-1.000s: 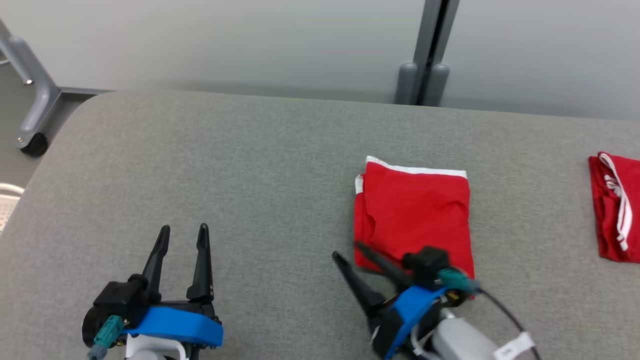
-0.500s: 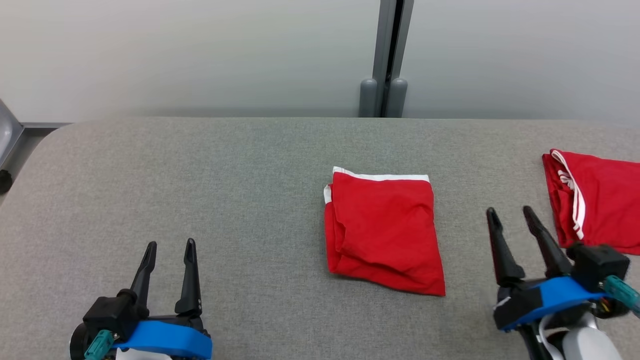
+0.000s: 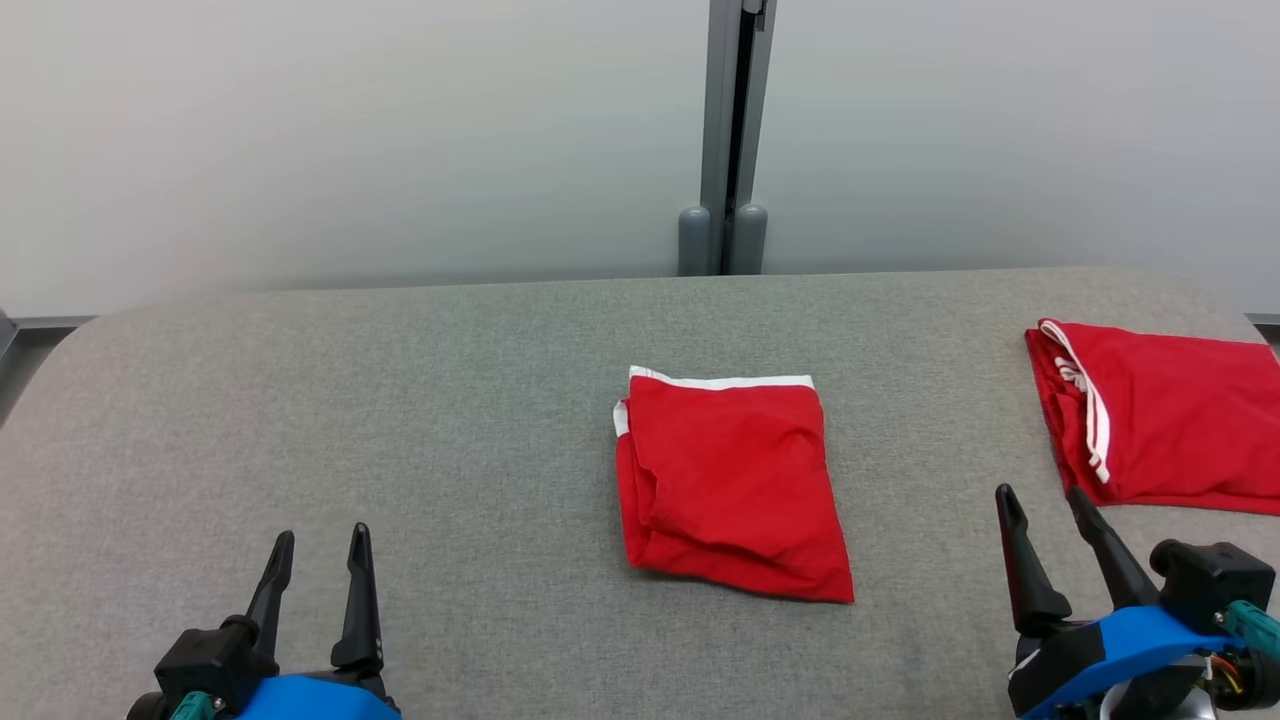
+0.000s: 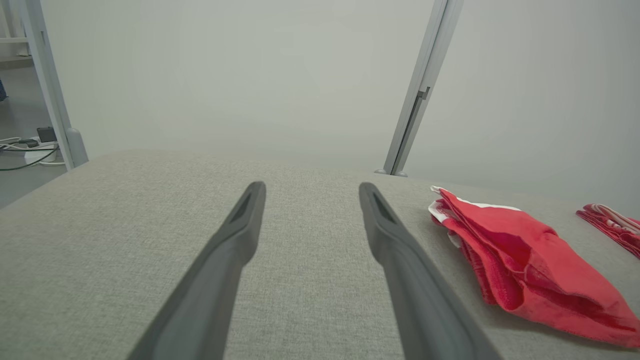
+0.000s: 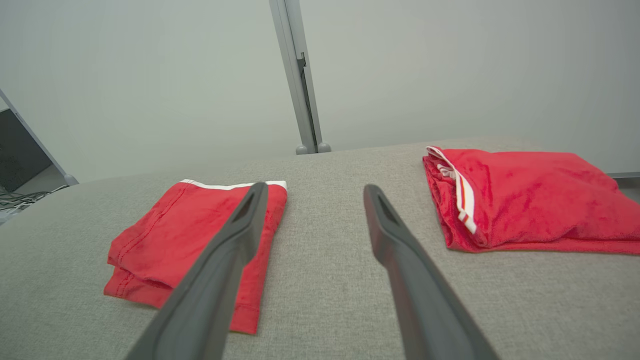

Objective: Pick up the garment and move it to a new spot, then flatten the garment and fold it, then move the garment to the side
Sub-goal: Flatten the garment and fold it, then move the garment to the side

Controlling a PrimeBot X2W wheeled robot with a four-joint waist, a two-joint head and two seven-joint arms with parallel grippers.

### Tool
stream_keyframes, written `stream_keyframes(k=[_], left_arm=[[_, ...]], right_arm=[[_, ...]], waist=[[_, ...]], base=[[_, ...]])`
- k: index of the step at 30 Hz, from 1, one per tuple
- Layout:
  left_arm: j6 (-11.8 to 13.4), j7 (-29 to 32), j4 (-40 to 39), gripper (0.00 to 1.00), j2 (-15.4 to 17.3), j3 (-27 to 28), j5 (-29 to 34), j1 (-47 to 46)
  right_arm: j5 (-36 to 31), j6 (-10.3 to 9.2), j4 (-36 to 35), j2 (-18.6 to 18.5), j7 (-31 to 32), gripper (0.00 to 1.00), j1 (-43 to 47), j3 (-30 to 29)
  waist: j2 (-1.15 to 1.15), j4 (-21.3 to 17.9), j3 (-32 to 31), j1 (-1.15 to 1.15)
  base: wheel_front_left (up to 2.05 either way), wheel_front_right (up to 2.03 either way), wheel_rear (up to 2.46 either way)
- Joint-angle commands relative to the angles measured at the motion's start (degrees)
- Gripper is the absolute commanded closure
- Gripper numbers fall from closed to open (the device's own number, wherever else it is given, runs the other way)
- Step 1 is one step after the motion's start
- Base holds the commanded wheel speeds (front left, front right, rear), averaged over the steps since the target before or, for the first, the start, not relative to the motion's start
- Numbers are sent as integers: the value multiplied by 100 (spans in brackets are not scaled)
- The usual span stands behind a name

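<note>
Both empty, my left gripper (image 3: 322, 532) and right gripper (image 3: 1039, 491) hover with jaws spread at the grey table's (image 3: 400, 400) near edge. Beyond, mid-table, the red garment (image 3: 730, 485) lies folded; moving it aside appears to remain. Farther right sits a second red garment (image 3: 1160, 430).

Site: looks like a robotics test lab, not a home. Bench (image 3: 400, 400) is a rounded slab covered in plain grey fabric. Ahead of the left fingers (image 4: 235, 250): bare pale partition panels (image 4: 225, 75) joined by a grey metal post (image 4: 420, 95). Far to their left: metal frame upright (image 4: 47, 85), loose cables (image 4: 17, 144) and a small dark box (image 4: 46, 134) on a bare grey floor (image 4: 15, 180).
</note>
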Motion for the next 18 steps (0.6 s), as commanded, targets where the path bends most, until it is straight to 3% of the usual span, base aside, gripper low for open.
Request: stream_keyframes(k=[1, 18], left_arm=[[5, -12, 40, 0, 28, 27, 41, 9], [41, -12, 222, 0, 52, 51, 7, -23]], right_arm=[[38, 2, 35, 3, 0, 0, 101, 20], [-23, 2, 264, 2, -171, 0, 134, 79]], waist=[[0, -57, -47, 0], [0, -306, -101, 0]], base=[[0, 0, 0], [0, 0, 0]])
